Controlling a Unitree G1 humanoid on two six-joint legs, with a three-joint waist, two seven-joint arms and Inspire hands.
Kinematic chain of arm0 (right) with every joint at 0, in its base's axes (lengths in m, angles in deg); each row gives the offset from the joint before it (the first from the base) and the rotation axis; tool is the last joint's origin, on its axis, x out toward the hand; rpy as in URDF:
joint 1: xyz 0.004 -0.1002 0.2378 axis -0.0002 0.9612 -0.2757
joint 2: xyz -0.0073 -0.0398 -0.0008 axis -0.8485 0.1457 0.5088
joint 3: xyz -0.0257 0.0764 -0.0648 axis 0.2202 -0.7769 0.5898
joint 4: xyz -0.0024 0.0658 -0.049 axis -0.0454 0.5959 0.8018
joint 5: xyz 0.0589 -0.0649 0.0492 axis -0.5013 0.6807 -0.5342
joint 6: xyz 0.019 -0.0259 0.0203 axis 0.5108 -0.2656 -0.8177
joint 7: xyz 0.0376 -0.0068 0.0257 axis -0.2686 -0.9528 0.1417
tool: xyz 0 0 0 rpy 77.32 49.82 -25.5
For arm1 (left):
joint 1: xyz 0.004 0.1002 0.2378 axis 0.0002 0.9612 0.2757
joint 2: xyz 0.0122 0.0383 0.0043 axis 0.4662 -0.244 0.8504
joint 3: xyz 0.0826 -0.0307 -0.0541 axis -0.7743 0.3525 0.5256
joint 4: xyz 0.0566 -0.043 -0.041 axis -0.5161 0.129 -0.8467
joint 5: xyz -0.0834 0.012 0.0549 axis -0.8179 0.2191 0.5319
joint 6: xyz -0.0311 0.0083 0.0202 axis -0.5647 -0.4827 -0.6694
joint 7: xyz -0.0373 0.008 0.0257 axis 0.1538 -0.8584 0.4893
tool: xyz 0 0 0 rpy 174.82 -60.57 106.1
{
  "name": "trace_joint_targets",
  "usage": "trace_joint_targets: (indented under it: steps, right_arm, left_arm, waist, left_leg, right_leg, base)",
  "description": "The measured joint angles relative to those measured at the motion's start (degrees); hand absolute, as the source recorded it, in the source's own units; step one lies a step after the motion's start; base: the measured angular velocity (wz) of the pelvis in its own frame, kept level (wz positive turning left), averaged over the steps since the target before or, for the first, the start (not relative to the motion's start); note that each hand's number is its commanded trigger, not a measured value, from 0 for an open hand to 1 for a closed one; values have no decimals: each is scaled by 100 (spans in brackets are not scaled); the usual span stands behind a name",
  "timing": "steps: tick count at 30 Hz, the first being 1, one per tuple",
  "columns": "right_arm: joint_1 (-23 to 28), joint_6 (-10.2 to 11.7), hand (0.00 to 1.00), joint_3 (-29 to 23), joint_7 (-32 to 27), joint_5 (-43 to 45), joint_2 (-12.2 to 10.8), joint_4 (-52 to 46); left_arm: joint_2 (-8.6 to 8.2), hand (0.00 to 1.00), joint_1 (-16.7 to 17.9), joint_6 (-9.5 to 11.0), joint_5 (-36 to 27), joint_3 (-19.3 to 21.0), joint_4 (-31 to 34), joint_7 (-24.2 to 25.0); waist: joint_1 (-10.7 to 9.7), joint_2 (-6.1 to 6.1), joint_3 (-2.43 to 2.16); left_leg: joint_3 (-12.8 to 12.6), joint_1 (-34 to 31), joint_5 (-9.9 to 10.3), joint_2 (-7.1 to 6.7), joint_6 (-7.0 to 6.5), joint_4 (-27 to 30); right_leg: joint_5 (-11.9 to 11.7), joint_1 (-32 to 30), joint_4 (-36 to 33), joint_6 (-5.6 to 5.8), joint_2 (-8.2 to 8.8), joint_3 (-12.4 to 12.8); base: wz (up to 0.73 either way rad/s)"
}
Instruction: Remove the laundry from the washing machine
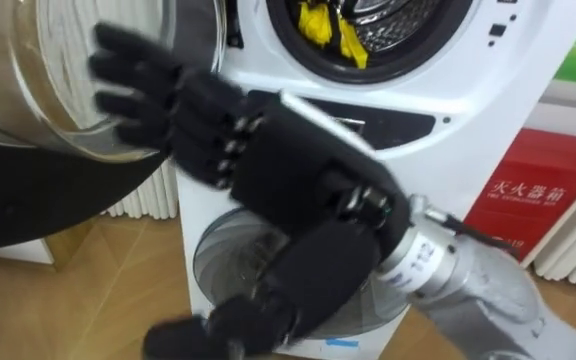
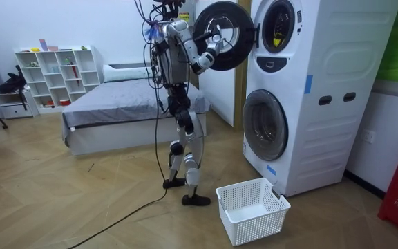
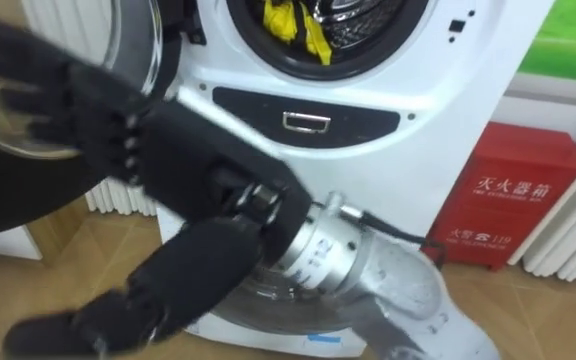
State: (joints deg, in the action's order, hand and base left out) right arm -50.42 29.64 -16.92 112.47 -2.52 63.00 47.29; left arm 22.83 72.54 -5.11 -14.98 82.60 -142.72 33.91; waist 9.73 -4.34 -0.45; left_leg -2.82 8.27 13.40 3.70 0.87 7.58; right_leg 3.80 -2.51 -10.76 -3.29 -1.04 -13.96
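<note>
My right hand [image 1: 253, 155] is spread open, holding nothing; the yellow clothes [image 1: 336, 35] lie above it, to its right, in the drum [image 1: 400, 28].

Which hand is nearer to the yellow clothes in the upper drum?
Right. The right hand, open, hovers below and left of the yellow clothes, beside the open door; the left hand's place cannot be told.
</note>
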Motion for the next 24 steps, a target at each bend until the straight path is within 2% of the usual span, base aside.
trace_joint_targets:
  steps: [4, 6, 8, 9, 11, 17, 20, 24]
  right_arm:
    - [-55, 9, 0, -95, -174, 370, -12, 40]
    - [-106, 9, 0, -88, -237, 414, -14, 114]
    - [-368, 9, 0, -87, -373, 480, -40, 408]
    - [-470, 8, 0, -86, -417, 488, -47, 510]
    - [-850, 13, 0, -113, -661, 612, -69, 730]
    - [-1417, 19, 0, -80, -900, 727, -231, 1123]
    - [-1430, 18, 0, -69, -1022, 729, -228, 1172]
    - [-1420, 11, 0, -75, -1165, 720, -213, 1171]
  left_arm:
    - [9, 0, -20, -3, 40, 10, 16, 0]
    - [12, 0, -60, -4, 43, 4, 18, 0]
    - [7, 0, -112, -5, 85, -1, 19, 0]
    - [7, 0, -124, -6, 107, -2, 19, 0]
    - [7, 0, -122, -26, 113, -8, 20, 0]
    - [-5, 0, -130, -68, 229, -10, 56, 0]
    - [-3, 0, -126, -127, 244, -6, 55, 0]
    - [9, 0, -102, -150, 276, 28, 49, 0]
  waist:
    - [23, -17, 12]
    - [65, -32, 50]
    - [136, -48, 126]
    - [160, -51, 135]
    - [175, -59, 132]
    - [271, -100, 98]
    - [333, -117, 87]
    - [301, -139, 72]
  left_leg:
    - [14, 46, 3, 0, 1, 1]
    - [16, 62, 3, 0, 1, 2]
    - [16, 86, 6, 0, 6, -3]
    - [17, 84, 10, 0, 10, -3]
    - [24, -18, 11, -1, 11, 6]
    - [46, -71, 6, 11, 10, 36]
    - [47, -67, 6, 10, 9, 41]
    - [66, -53, 6, 6, 9, 65]
  right_leg:
    - [6, 50, 2, 1, -1, -11]
    - [6, 66, 6, 1, -3, -13]
    - [6, 92, 11, 1, -6, -16]
    - [6, 89, 13, 1, -8, -16]
    - [5, -5, 11, -2, -7, -36]
    - [7, -54, 23, -11, -13, -53]
    - [12, -34, 33, -2, -3, -70]
    - [11, 41, 82, 12, 18, -130]
  base:
    - [1]
    - [0]
    - [0]
    - [0]
    - [0]
    - [0]
    - [3]
    - [10]
